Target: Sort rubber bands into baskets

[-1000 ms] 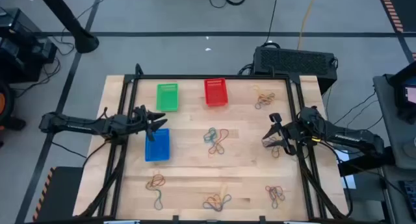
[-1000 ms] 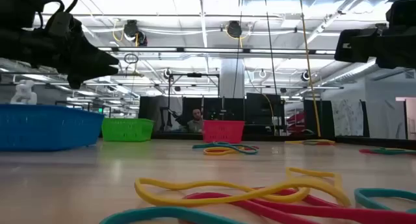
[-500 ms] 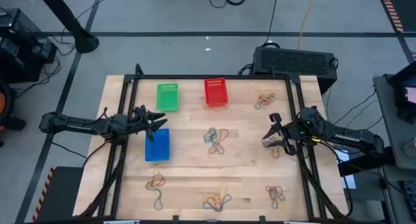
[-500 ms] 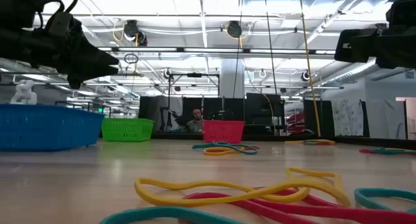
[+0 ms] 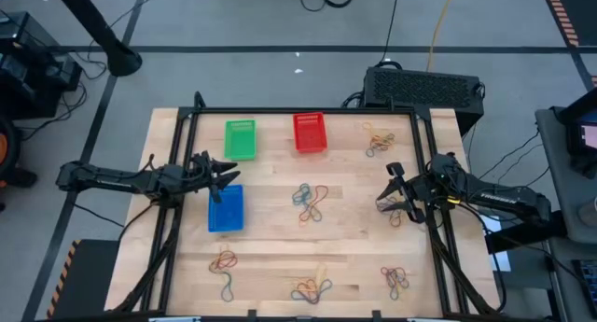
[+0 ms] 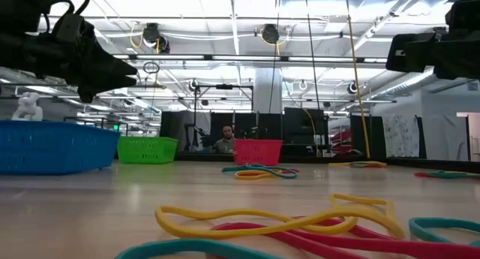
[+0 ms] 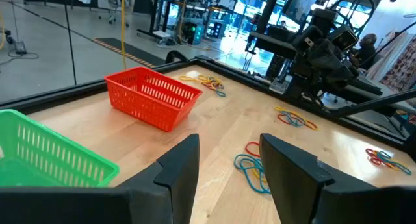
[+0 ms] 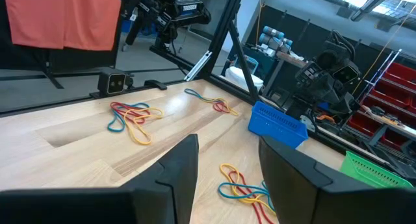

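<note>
Three baskets stand on the wooden table: a green basket (image 5: pixel 240 139) and a red basket (image 5: pixel 310 133) at the far side, and a blue basket (image 5: pixel 225 208) nearer on the left. Rubber bands lie in several small heaps: at the middle (image 5: pixel 310 199), far right (image 5: pixel 378 139), near left (image 5: pixel 223 262), near middle (image 5: pixel 311 289) and near right (image 5: pixel 395 281). My left gripper (image 5: pixel 229 177) hovers open just above the blue basket's far end. My right gripper (image 5: pixel 384 193) hovers open at the right edge, beside a heap (image 5: pixel 403 213). Both wrist views show bare gaps between the fingers, left (image 7: pixel 227 178) and right (image 8: pixel 227 178).
A black frame (image 5: pixel 303 111) runs along the table's far edge and down both sides. A black box (image 5: pixel 424 87) sits behind the far right corner. Bare wood (image 5: pixel 280 243) lies between the heaps. A person (image 6: pixel 223 143) is in the room far behind.
</note>
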